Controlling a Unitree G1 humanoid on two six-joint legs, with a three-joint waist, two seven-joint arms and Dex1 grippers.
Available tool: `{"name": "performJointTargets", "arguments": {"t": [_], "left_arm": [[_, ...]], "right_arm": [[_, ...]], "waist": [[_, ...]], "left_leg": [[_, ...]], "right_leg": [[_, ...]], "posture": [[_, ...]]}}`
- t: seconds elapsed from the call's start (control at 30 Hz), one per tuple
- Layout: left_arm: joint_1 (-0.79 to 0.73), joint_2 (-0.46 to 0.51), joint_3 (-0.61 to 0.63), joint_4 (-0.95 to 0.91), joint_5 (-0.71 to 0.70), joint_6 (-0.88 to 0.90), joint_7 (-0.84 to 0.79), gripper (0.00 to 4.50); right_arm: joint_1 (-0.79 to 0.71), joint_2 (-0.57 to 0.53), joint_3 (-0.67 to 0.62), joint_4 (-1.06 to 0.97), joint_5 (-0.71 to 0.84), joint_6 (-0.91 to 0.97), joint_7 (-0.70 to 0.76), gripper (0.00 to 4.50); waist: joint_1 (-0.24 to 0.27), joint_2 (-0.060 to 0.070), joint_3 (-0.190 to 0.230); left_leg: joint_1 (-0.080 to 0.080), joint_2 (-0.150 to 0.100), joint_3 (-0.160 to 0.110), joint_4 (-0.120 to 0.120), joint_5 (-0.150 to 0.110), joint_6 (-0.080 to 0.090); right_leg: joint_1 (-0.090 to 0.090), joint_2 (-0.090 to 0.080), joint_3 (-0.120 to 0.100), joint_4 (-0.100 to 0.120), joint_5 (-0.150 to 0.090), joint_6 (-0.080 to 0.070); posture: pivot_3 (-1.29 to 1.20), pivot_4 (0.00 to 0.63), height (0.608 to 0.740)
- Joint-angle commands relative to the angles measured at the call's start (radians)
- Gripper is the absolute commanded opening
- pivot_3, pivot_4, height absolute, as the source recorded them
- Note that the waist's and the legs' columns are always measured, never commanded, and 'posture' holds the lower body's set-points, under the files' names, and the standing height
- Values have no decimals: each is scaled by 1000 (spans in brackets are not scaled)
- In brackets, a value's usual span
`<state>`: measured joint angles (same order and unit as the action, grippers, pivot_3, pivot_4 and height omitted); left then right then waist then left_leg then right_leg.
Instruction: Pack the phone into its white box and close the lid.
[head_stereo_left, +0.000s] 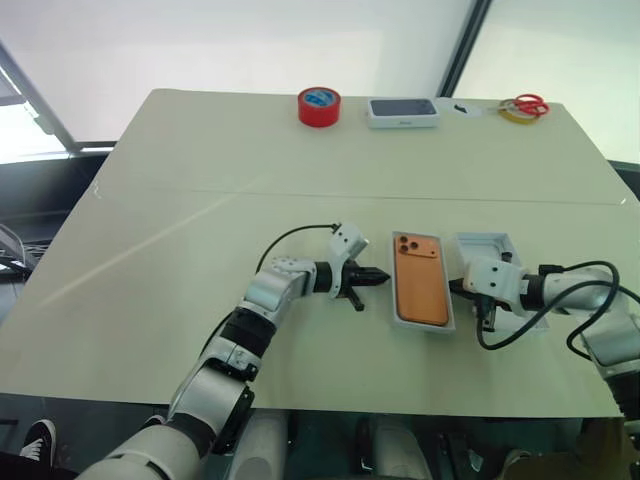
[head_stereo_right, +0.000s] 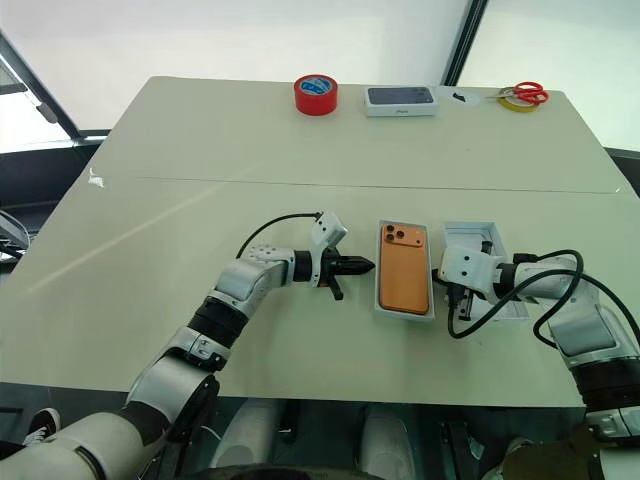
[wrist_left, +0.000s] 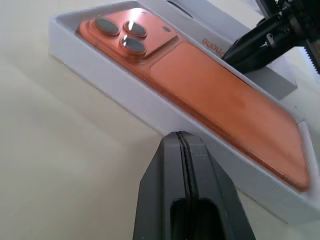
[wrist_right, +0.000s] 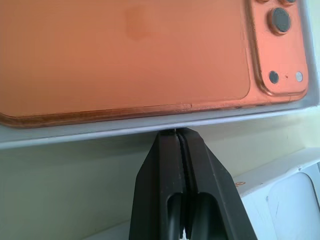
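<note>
Left eye view: the phone (head_stereo_left: 420, 279) lies back-up inside the white box (head_stereo_left: 395, 322), near the front edge of the table (head_stereo_left: 200, 160). So packing looks done; the lid is not on. Just to its right sits a white piece with a rounded hollow (head_stereo_left: 485, 245), partly behind the right gripper (head_stereo_left: 456, 287). Whether that is the lid I cannot tell. The left gripper (head_stereo_left: 378, 277) points at the box's left wall, tips just short of it, fingers pressed together, empty.

Right eye view: same layout. Right gripper shut and empty, close to the box's right wall. Far edge of the table: red tape roll (head_stereo_right: 315, 94), a white box with a dark phone picture (head_stereo_right: 401, 100), red-handled scissors (head_stereo_right: 524, 94).

Left wrist view: phone is flat orange, rounded corners, wide rectangular bump with three dark lenses; it fills the tray snugly. Closed fingertips sit just beside the white wall; contact uncertain.

Right wrist view: closed fingertips at the opposite long wall, close to touching. Phone's orange back is smooth, rim flush with the tray.

Left to do, by my reading: find and seat the lid.
</note>
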<state>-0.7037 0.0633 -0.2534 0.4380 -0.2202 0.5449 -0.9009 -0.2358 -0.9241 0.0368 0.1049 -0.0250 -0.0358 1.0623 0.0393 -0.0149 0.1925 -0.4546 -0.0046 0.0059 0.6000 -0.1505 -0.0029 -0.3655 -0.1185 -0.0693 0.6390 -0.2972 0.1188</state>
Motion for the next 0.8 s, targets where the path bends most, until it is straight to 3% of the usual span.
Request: {"name": "performJointTargets", "arguments": {"t": [0.03,0.2,0.27,0.3,0.37,0.5,0.6,0.8], "left_arm": [[20,63,52,-116,-42,34,-23,0],[66,163,117,-244,-76,25,-22,0],[95,218,148,-278,-85,-6,-45,547],[108,240,163,-296,-100,-16,-67,853],[135,293,184,-324,-106,-75,-104,1873],[182,381,212,-361,-126,-185,-195,3879],[224,436,253,-381,-175,-251,-282,3879],[269,511,261,-368,-194,-340,-391,3879]], "right_arm": [[29,-33,-32,20,-5,-5,-17,59],[69,-41,-85,9,18,-23,-58,59],[71,-35,-129,-43,111,103,-30,0],[71,-33,-145,-72,147,159,-25,260],[77,-12,-179,-142,199,244,-53,895],[89,14,-234,-249,227,363,-140,2898],[45,65,-287,-295,237,576,-297,2898],[72,72,-311,-410,273,886,-386,2898]], "waist": [[0,0,0],[2,0,0],[1,0,0],[0,0,0],[-1,1,0],[-1,1,0],[-1,2,0],[2,2,-1]], "left_leg": [[0,0,0,0,0,0],[0,0,0,0,0,0],[0,0,0,1,0,0],[0,0,0,1,0,0],[0,0,0,0,0,0],[0,2,0,-2,0,-1],[0,2,1,-2,-1,-2],[-7,2,1,-2,0,-1]], "right_leg": [[0,0,0,0,0,0],[0,0,0,1,0,0],[1,0,0,0,0,0],[1,-1,0,-1,0,-1],[0,-1,0,-1,0,-1],[-2,0,0,-1,1,-2],[-2,-1,1,-2,0,-6],[-8,-2,2,-4,1,-8]], "posture": [[0,150,740],[0,150,740],[0,150,740],[0,150,740],[0,150,740],[0,150,740],[0,150,740],[0,150,740]]}}
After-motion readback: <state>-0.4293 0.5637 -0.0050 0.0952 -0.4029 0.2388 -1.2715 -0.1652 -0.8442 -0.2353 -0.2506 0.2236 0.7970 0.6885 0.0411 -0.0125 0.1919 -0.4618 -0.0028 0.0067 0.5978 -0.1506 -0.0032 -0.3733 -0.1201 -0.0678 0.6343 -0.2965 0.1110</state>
